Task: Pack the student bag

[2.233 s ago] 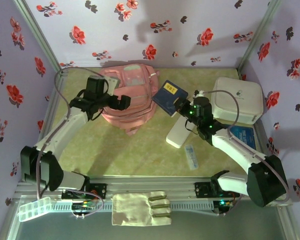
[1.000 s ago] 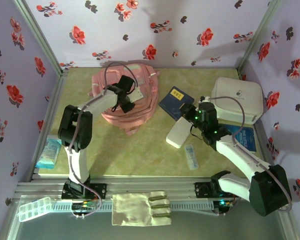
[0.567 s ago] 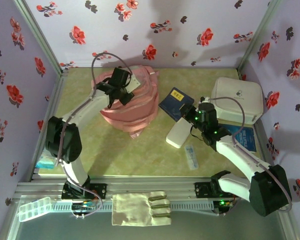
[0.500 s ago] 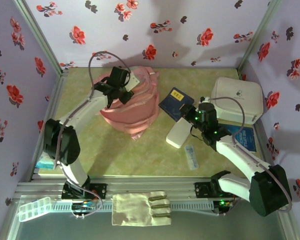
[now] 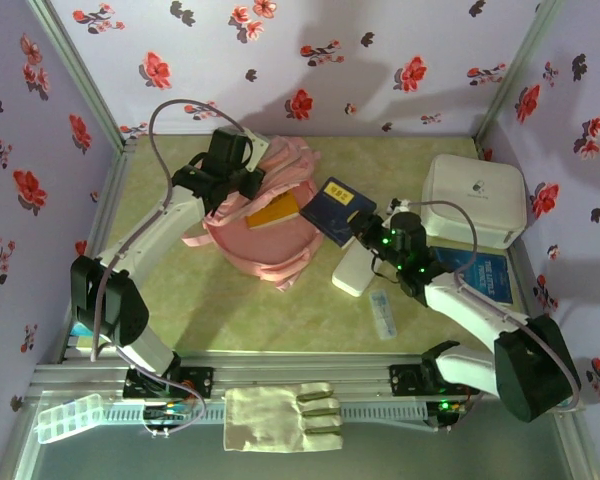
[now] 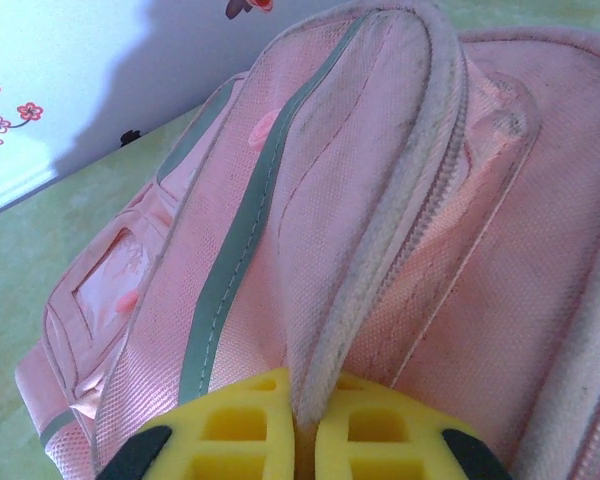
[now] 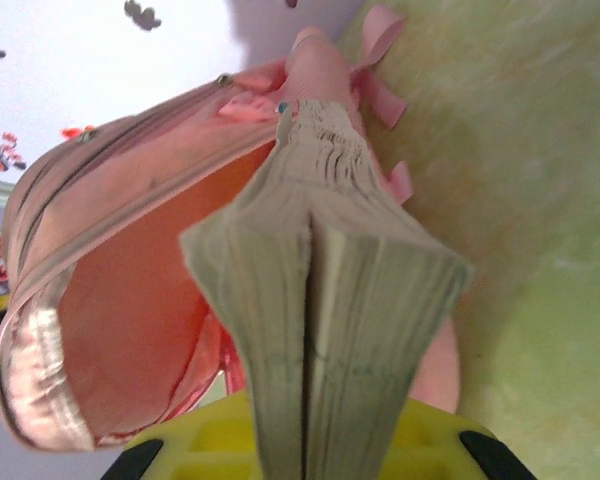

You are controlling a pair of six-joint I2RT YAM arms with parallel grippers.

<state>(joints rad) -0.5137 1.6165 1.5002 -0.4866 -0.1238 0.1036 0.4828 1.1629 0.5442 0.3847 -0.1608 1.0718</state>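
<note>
Fabric of the student bag [image 5: 270, 240] sat pinched in the left gripper [image 5: 242, 188], its jaws closed tight on the zip rim, and the mouth gaped. The bag lay toward eleven o'clock on the table [image 5: 230, 320]. At its three o'clock, the right gripper [image 5: 368, 233] clamped a dark blue book [image 5: 335, 208], one corner at the opening.

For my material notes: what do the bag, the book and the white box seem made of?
The bag: matte pink woven cloth, weave and stitching visible. The book: paper, rough page edges show. The white box: probably hard plastic, smooth, slightly glossy.
</note>
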